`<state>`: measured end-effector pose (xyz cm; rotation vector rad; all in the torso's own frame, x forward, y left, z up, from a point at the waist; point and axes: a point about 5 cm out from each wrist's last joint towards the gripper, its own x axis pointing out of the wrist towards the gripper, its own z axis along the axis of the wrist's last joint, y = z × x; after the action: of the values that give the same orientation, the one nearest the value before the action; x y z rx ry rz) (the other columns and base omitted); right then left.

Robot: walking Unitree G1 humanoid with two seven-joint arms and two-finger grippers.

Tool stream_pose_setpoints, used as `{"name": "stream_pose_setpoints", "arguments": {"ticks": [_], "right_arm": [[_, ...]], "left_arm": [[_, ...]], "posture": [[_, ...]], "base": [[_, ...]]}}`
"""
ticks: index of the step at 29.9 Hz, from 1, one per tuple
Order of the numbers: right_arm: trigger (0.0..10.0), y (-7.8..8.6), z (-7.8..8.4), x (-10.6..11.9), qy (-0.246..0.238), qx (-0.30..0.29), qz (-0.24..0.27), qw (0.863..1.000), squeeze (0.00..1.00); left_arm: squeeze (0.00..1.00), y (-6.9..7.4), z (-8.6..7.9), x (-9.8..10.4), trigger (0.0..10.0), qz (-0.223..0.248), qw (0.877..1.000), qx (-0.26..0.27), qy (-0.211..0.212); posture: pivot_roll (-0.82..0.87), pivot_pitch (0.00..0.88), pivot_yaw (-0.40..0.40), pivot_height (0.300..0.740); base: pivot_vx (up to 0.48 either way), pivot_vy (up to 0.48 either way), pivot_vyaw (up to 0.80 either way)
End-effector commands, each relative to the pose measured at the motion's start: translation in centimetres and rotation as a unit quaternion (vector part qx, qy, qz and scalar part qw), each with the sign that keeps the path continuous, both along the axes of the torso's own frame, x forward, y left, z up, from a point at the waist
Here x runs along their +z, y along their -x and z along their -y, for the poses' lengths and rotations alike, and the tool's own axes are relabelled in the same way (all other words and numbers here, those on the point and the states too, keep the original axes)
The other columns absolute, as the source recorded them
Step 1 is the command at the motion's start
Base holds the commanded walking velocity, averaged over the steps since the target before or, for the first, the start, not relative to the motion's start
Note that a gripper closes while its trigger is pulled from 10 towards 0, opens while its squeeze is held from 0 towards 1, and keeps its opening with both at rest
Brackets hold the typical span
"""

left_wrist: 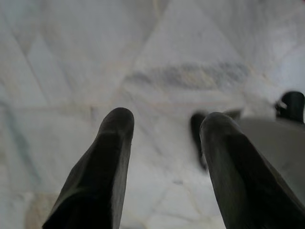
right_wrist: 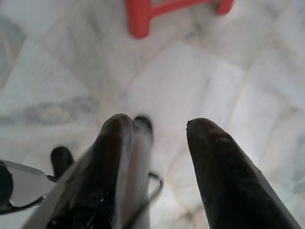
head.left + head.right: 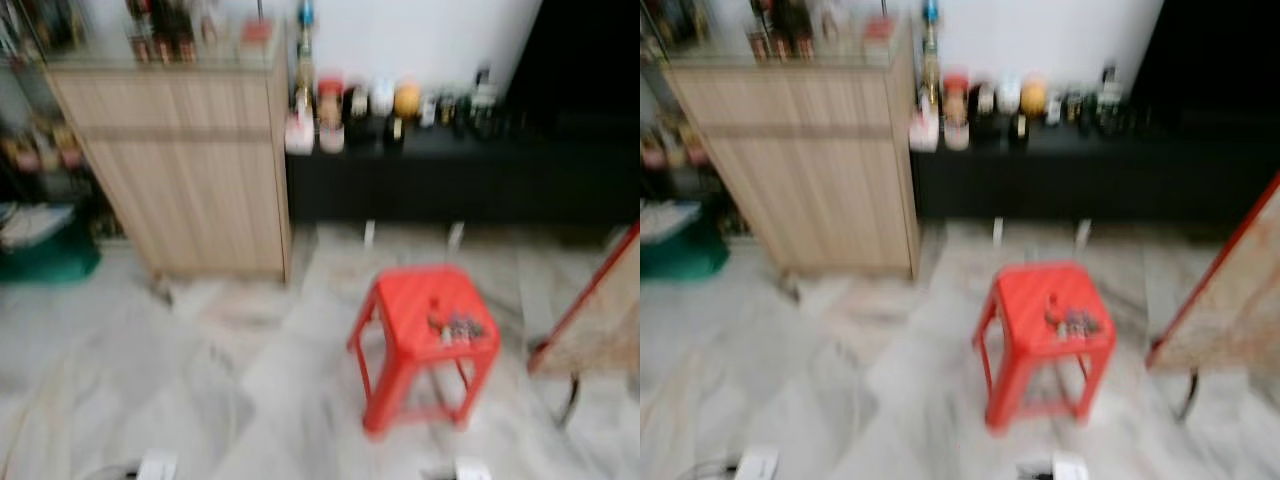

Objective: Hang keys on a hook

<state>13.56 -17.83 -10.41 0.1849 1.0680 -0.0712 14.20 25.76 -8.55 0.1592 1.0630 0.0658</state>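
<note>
A bunch of keys lies on the seat of a red plastic stool standing on the marble floor ahead, a little to my right; the head views are blurred. My left gripper hangs open over bare marble floor with nothing between its fingers. My right gripper is also open and empty, pointing at the floor, with the stool's red legs beyond its fingertips.
A light wooden cabinet stands at the back left. A low black shelf with several small objects runs along the white wall. A red-edged board leans at the right. A green tub sits at the far left.
</note>
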Motion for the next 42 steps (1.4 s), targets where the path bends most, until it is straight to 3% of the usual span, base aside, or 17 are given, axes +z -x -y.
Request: {"name": "stream_pose_setpoints", "arguments": {"ticks": [1,15,20,25,31,42], "right_arm": [[10.0,0.11,-0.55,-0.08,-0.010,-0.005,0.001,1.000,0.00],[10.0,0.27,-0.29,-0.09,-0.003,-0.010,0.004,1.000,0.00],[10.0,0.08,-0.33,-0.03,-0.003,-0.018,0.009,1.000,0.00],[10.0,-0.04,-0.33,0.01,-0.002,-0.025,0.011,1.000,0.00],[10.0,-0.02,-0.39,0.00,-0.004,-0.029,0.010,1.000,0.00],[10.0,-0.02,-0.37,0.00,-0.008,-0.037,0.012,0.999,0.00]], "left_arm": [[0.00,1.63,-0.53,-0.44,10.0,-0.030,1.000,0.002,-0.007],[0.00,1.83,-0.40,-0.54,10.0,-0.030,1.000,0.005,-0.004],[0.00,1.66,-0.51,-0.45,10.0,-0.021,1.000,0.020,-0.004],[0.00,1.52,-0.50,-0.36,10.0,0.009,0.997,0.076,0.019],[0.00,1.48,-0.38,-0.36,10.0,0.010,0.997,0.073,0.032],[0.00,1.48,-0.34,-0.38,10.0,0.010,0.997,0.071,0.035]], "posture": [[0.03,0.000,-0.019,0.740],[0.02,0.000,-0.022,0.740],[0.02,0.000,-0.025,0.740],[0.02,0.000,-0.022,0.740],[0.02,0.000,-0.021,0.740],[0.02,0.000,-0.022,0.740]], "base": [[0.000,-0.326,0.00],[0.000,-0.307,0.00],[0.000,0.000,0.00],[0.000,0.000,0.00],[0.000,0.000,0.00],[0.336,0.000,0.00]]}}
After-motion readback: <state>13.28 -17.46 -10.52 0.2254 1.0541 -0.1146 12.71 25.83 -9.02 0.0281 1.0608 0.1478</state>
